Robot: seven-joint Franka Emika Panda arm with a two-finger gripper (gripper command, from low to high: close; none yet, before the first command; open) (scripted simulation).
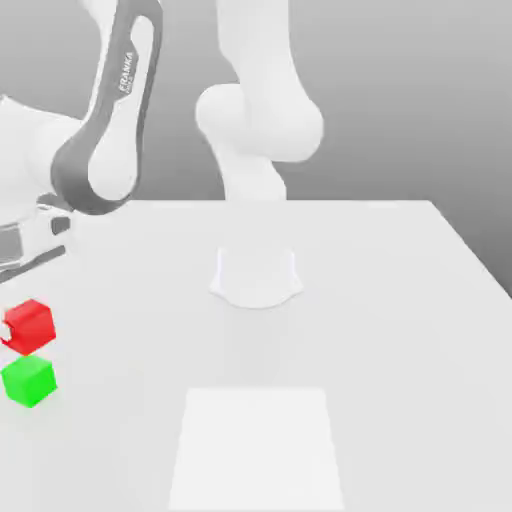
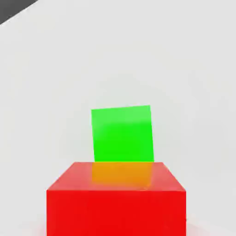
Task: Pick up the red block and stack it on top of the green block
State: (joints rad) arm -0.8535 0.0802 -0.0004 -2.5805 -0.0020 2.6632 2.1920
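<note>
The red block (image 1: 34,322) hangs just above the table at the exterior view's far left, with my gripper (image 1: 14,334) shut on it; one white finger (image 1: 6,340) shows at the block's left side. The green block (image 1: 28,381) rests on the table lower down and off to one side of it, and whether the two touch I cannot tell. In the hand view the red block (image 2: 116,203) sits close to the camera, and the green block (image 2: 122,133) lies beyond it on the white surface. Most of the hand is cut off by the exterior view's left edge.
The arm's round white base (image 1: 256,280) stands mid-table, and its grey-and-white link (image 1: 105,130) reaches over to the exterior view's left. A paler rectangular patch (image 1: 258,445) marks the table's front. The table's edge (image 1: 470,255) runs down the exterior view's right.
</note>
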